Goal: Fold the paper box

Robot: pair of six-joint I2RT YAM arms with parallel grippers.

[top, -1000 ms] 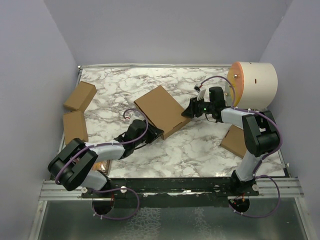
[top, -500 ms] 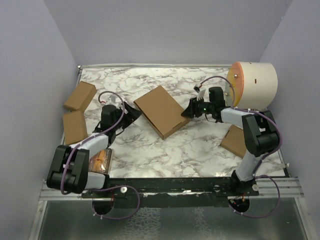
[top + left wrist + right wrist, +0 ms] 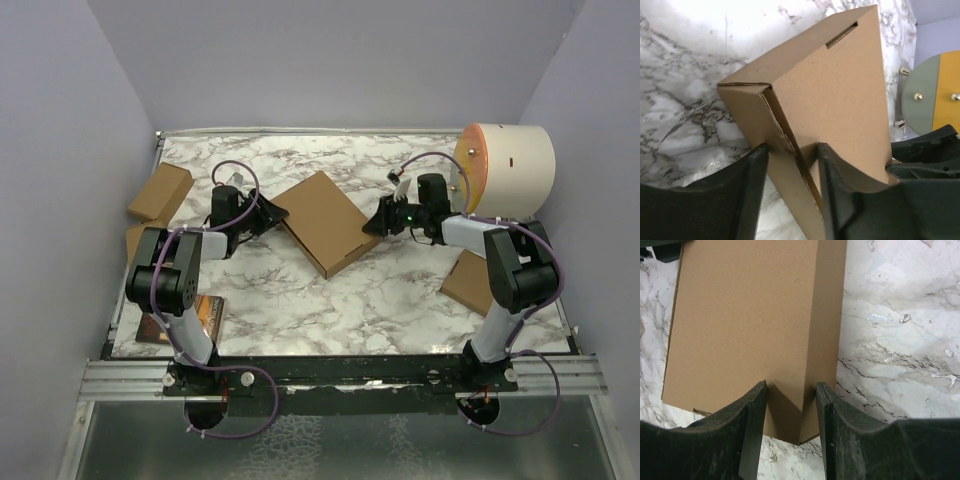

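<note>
Box (image 3: 322, 222): closed, centre of desk (image 3: 400, 290).
Right gripper (image 3: 791, 385): jaws pinch one corner.
Left gripper (image 3: 791, 147): jaws straddle the opposite corner; grip unclear.
Advice: press seam flush, box steadied.

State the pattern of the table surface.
White marble with grey-brown veins; the table shows best in the right wrist view.

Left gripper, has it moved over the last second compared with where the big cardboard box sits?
Yes. The left gripper has swung leftward and away from the near edge of the table, going from the near side of the paper box to its left corner.
</note>
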